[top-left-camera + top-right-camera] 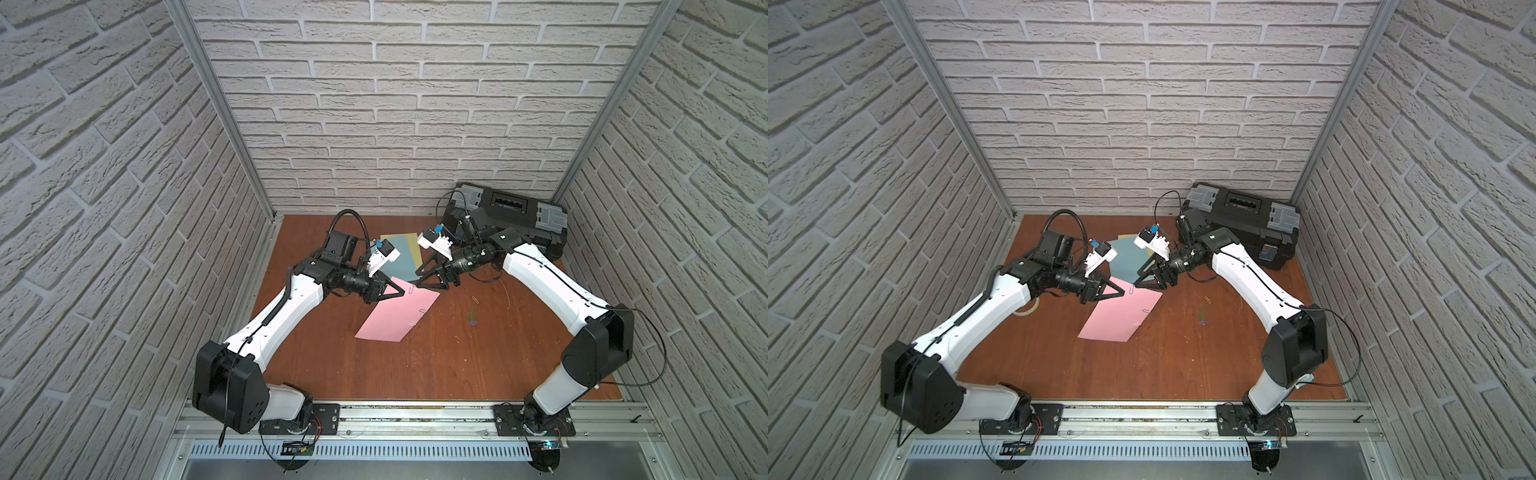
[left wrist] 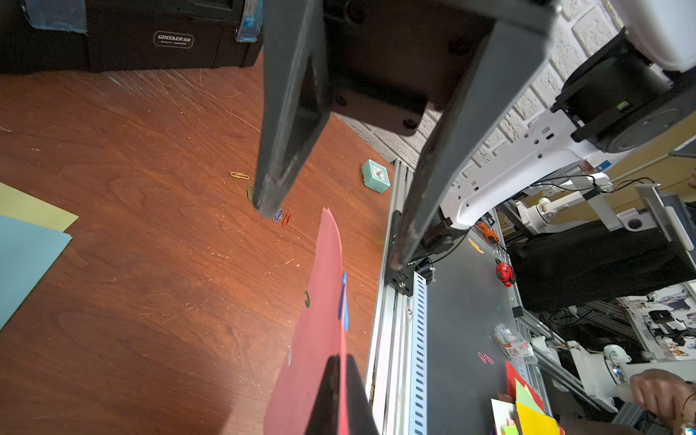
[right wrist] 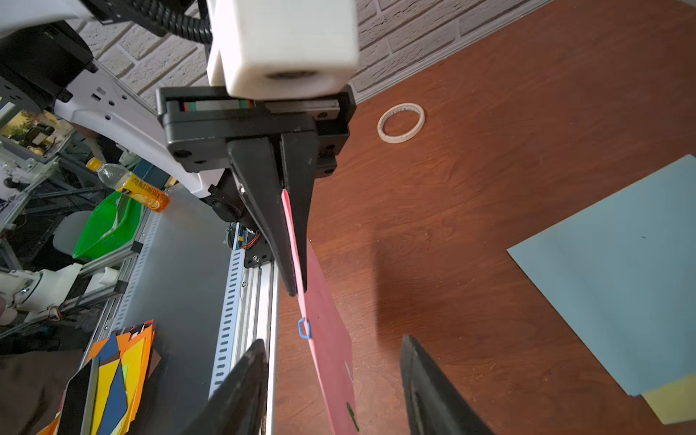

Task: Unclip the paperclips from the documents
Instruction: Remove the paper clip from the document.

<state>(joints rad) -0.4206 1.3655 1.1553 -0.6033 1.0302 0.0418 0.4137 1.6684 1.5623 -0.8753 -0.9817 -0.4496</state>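
Note:
The pink sheet [image 1: 399, 318] [image 1: 1121, 318] hangs in the air, and my left gripper [image 1: 402, 293] [image 2: 339, 361] [image 3: 297, 292] is shut on one corner of it. A blue paperclip [image 1: 411, 289] [image 2: 343, 301] [image 3: 304, 328] sits on the top edge just past the left fingertips. My right gripper [image 1: 417, 279] [image 3: 334, 341] is open, one finger on each side of that edge near the blue clip, touching neither. A green clip [image 2: 307, 298] [image 3: 352, 414] sits further down the sheet. The light blue sheet [image 1: 401, 257] [image 3: 621, 282] lies flat on the yellow one [image 1: 414, 249] behind.
Several loose paperclips [image 1: 471, 311] [image 2: 278, 215] lie on the wooden table to the right of the pink sheet. A black toolbox [image 1: 511, 212] stands at the back right. A teal clock [image 2: 375, 176] and a white tape ring [image 3: 401, 122] rest on the table.

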